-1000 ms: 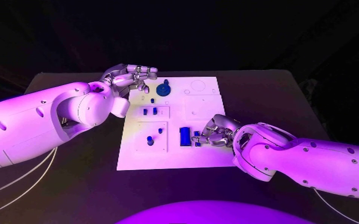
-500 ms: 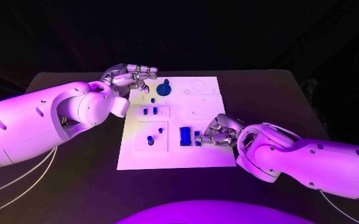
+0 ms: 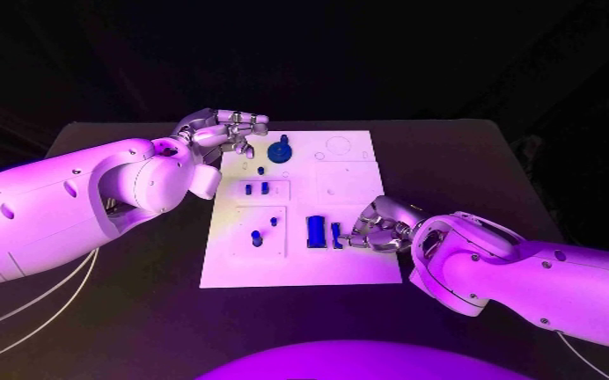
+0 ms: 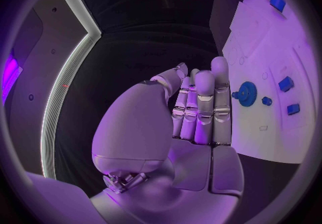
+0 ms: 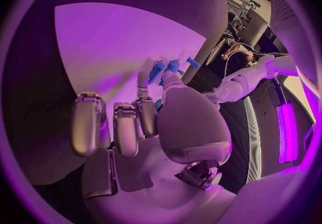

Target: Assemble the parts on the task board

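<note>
The white task board (image 3: 349,261) lies mid-table. On it sit a blue gear (image 3: 279,149), small blue parts (image 3: 256,189), a large blue block (image 3: 313,230) and a thin blue part (image 3: 335,235). My right hand (image 3: 377,227) hovers over the board's right edge, fingers curled, its thumb and one finger right beside the thin part (image 5: 158,72). Whether they pinch it I cannot tell. My left hand (image 3: 227,128) hovers over the board's far left corner, next to the gear (image 4: 247,94), its fingers (image 4: 203,107) partly curled and holding nothing.
The black table (image 3: 140,310) surrounds the board on all sides. My bulky left forearm (image 3: 89,204) lies along the board's left side, and my right forearm (image 3: 508,274) covers the table to the near right.
My right hand has slid a little right and toward me, uncovering more of the thin blue part. The left hand has stayed still.
</note>
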### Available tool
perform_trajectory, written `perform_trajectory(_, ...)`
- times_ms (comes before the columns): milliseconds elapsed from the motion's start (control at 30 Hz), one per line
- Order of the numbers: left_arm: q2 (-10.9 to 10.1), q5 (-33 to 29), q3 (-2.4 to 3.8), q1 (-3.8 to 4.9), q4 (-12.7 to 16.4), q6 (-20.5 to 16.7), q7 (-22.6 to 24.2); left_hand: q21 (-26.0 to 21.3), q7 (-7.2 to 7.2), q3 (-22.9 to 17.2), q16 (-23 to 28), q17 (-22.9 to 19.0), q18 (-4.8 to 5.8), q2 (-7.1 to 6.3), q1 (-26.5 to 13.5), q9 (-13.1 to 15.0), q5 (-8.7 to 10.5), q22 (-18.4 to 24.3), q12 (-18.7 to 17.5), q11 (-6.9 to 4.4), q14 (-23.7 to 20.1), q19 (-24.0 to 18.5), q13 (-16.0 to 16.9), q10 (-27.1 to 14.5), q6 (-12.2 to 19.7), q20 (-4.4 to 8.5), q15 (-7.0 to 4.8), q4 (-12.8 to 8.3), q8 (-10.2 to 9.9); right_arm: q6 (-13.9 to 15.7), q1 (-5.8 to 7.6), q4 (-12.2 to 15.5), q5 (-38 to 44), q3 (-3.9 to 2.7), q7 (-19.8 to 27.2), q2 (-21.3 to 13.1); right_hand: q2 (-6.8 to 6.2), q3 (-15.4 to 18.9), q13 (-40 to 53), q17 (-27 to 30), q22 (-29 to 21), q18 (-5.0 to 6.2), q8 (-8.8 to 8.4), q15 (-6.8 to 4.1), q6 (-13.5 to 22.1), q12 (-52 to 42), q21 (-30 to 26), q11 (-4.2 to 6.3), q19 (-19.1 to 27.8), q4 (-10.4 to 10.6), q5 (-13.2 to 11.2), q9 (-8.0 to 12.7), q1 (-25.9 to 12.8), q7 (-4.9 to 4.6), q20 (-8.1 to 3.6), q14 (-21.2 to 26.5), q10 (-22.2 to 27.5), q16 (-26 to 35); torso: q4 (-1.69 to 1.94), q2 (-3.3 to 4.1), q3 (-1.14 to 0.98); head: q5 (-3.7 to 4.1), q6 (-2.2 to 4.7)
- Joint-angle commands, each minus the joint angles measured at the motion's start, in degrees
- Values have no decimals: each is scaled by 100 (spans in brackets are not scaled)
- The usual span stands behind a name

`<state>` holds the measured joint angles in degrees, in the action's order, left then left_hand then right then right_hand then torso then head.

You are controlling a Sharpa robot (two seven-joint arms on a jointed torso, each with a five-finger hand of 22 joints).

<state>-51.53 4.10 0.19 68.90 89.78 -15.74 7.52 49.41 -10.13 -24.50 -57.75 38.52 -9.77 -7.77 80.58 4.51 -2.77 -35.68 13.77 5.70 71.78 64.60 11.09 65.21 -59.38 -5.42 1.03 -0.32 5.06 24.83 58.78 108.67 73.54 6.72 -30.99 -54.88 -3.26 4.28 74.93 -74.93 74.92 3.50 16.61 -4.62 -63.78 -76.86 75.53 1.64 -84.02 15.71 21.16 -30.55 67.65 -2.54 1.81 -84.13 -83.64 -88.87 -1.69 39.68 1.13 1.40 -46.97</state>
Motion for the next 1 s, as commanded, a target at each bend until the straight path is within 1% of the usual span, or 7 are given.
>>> perform_trajectory(33, 9, 24, 3, 4, 8, 96, 21, -40, -12, 40, -40, -1, -80, 6, -34, -8, -17, 10, 36, -5, -38, 5, 7, -46, 43, -55, -3, 0, 24, -174, -12, -23, 105, 2, 107, 21, -7, 17, 594, -1320, 1176, -99, 25, -34, 9, -16, 7, -5, -241, -23, 34, -9, 73, 12, -39, -545, -40, -21, 9, -2, 2, 6, -8)
perform_trajectory(200, 9, 25, 2, 4, 4, 96, 20, -40, -12, 40, -40, -1, -80, 6, -34, -8, -17, 10, 36, -5, -38, 5, 7, -46, 43, -55, -3, 0, 24, -214, -22, -53, 107, 2, 112, 52, -4, 22, 598, -1321, 1175, -98, 26, -34, 10, -21, 1, -4, -240, -31, 35, -12, 100, 13, -39, -545, -42, -22, 13, 2, 4, 1, -17)
perform_trajectory(400, 7, 25, 2, 4, 4, 96, 19, -40, -12, 40, -40, -1, -80, 6, -34, -8, -17, 10, 36, -5, -38, 5, 7, -46, 43, -55, -3, 0, 24, -255, -51, -93, 109, 2, 114, 97, -2, 47, 602, -1318, 1175, -99, 32, -36, 12, -23, 1, -2, -239, -76, 10, -23, 217, 16, -41, -544, -43, -20, 2, 4, 4, -16, -37)
perform_trajectory(700, 8, 31, 2, 4, 4, 96, 18, -40, -12, 40, -40, -1, -80, 6, -34, -8, -17, 10, 36, -5, -38, 5, 7, -46, 43, -55, -3, 0, 24, -143, -70, -264, 171, 1, 108, 191, 25, 62, 621, -1328, 1179, -102, 39, -38, 4, -48, 19, 1, -244, -89, -30, -31, 280, 19, -42, -547, -55, -25, 7, 2, 2, -6, -40)
perform_trajectory(867, 13, 31, 1, 4, -3, 97, 17, -40, -12, 40, -40, -1, -80, 6, -34, -8, -17, 10, 36, -5, -38, 5, 7, -46, 43, -55, -3, 0, 24, -79, -70, -354, 169, -1, 157, 257, 81, 166, 633, -1334, 1182, -104, 51, -35, -8, -62, 29, -3, -247, 29, -177, -44, 180, 13, -41, -548, -66, -28, 8, -1, -5, -17, -39)
perform_trajectory(967, 18, 31, 1, 4, -8, 100, 16, -40, -12, 40, -40, -1, -80, 6, -34, -8, -17, 10, 36, -5, -38, 5, 7, -46, 43, -55, -3, 0, 24, -77, -70, -370, 161, -2, 187, 288, 85, 197, 637, -1338, 1183, -104, 54, -35, -9, -66, 32, -3, -248, 47, -214, -48, 165, 14, -41, -549, -68, -30, 8, -3, -3, -15, -41)
perform_trajectory(1000, 19, 31, 1, 4, -8, 99, 15, -40, -12, 40, -40, -1, -80, 6, -34, -8, -17, 10, 36, -5, -38, 5, 7, -46, 43, -55, -3, 0, 24, -81, -70, -371, 153, -2, 195, 295, 85, 197, 637, -1338, 1183, -104, 54, -35, -9, -66, 32, -3, -248, 47, -214, -48, 165, 14, -41, -549, -68, -30, 6, -4, 0, -19, -39)
